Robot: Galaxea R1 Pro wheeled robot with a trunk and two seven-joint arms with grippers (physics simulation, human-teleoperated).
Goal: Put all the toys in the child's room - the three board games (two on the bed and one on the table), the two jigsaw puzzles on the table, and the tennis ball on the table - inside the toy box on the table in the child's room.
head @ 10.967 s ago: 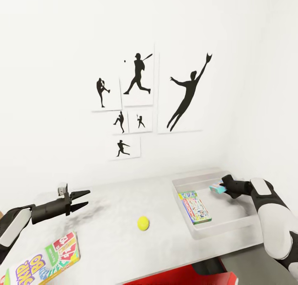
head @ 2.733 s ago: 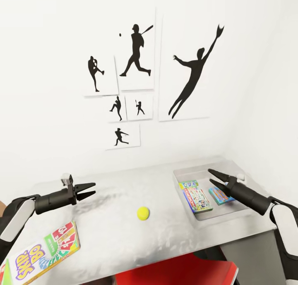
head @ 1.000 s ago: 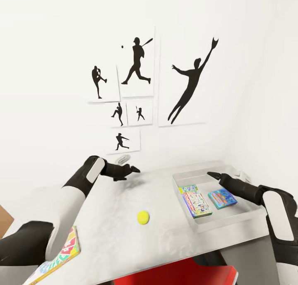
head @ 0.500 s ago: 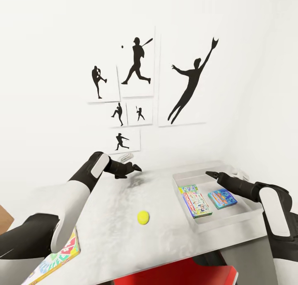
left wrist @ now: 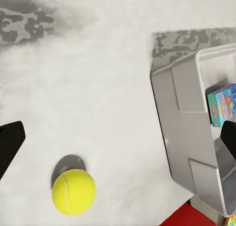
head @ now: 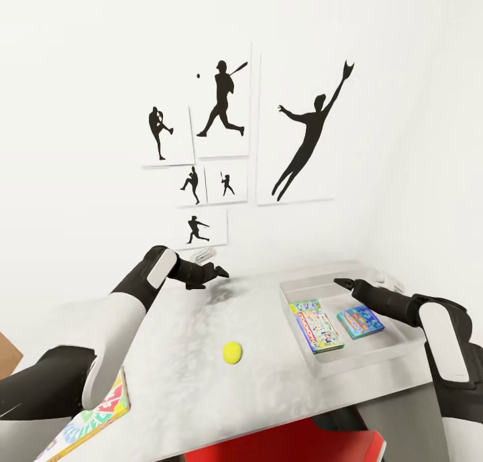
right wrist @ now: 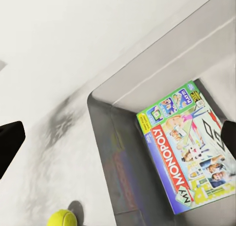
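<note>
Your left elbow covers much of the game (head: 100,408) at the worktop's (head: 181,355) near edge, which the frame also cuts off. Your left gripper (head: 218,271) hovers over the far worktop and your right gripper (head: 341,283) over the bin's (head: 362,360) far end, both with fingers spread and empty. The ball (head: 232,352) lies mid-worktop; 2 games (head: 318,329) (head: 360,320) lie in the bin.
</note>
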